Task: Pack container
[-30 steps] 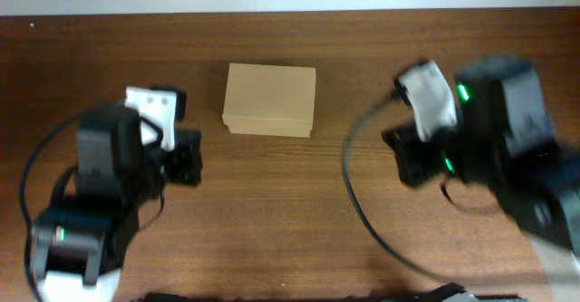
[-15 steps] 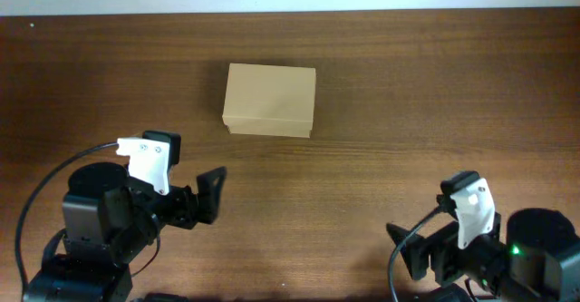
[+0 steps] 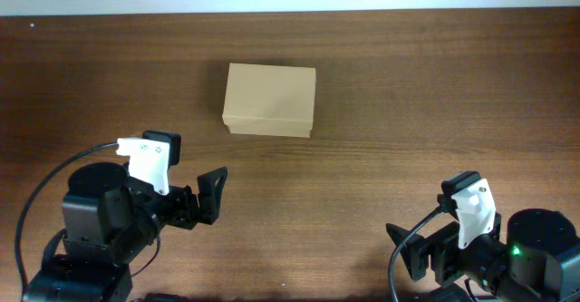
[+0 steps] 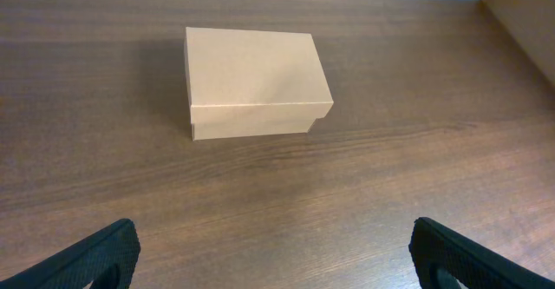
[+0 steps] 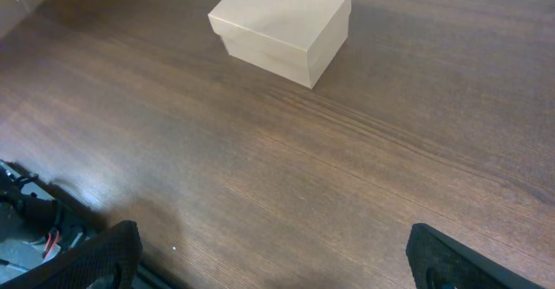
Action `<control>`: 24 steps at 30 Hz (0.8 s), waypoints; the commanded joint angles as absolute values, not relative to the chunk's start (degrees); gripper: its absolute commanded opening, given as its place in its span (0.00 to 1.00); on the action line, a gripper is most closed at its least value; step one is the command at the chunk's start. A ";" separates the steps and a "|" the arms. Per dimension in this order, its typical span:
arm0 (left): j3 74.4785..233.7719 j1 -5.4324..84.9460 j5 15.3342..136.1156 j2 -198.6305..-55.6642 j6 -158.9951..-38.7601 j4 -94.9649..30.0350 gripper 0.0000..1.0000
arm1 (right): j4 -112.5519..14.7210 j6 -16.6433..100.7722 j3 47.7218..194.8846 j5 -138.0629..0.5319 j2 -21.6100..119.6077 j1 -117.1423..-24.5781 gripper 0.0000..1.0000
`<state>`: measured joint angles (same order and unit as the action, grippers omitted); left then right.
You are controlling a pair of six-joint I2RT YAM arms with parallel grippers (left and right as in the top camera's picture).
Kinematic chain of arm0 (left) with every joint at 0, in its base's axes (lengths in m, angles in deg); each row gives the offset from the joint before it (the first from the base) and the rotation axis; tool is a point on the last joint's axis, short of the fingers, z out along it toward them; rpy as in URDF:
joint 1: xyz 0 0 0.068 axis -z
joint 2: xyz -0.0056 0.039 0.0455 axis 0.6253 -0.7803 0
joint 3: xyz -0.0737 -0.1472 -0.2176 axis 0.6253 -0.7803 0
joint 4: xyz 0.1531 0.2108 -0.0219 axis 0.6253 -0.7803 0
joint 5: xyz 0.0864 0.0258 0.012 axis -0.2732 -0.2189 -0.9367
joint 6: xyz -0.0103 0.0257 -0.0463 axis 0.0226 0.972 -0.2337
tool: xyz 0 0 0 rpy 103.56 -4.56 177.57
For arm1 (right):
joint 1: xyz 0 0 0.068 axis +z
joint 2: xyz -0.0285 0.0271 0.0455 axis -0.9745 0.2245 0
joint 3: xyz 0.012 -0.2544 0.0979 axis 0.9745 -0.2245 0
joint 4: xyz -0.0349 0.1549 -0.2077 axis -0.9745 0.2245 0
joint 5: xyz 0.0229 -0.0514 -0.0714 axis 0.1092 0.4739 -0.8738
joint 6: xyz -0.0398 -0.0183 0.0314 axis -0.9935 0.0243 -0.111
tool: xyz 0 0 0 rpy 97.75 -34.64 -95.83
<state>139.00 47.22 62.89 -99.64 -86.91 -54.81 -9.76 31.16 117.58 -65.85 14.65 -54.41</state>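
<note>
Left end effector [image 4: 273, 230] spread apart, right end effector [image 5: 273, 233] likewise apart, closed container [image 3: 270, 98] well beyond both

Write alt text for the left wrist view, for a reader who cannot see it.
A closed tan box sits on a brown wooden table. The left gripper is open and empty, its black fingertips at the bottom corners, short of the box.
</note>
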 commanded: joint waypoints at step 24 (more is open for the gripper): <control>90.96 38.50 54.68 -66.77 -82.26 -24.15 0.99 | -9.91 31.62 116.96 -66.57 14.69 -54.00 0.99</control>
<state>93.76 38.83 54.70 -69.32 -84.62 -25.13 -9.78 31.20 117.05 -65.87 14.65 -54.41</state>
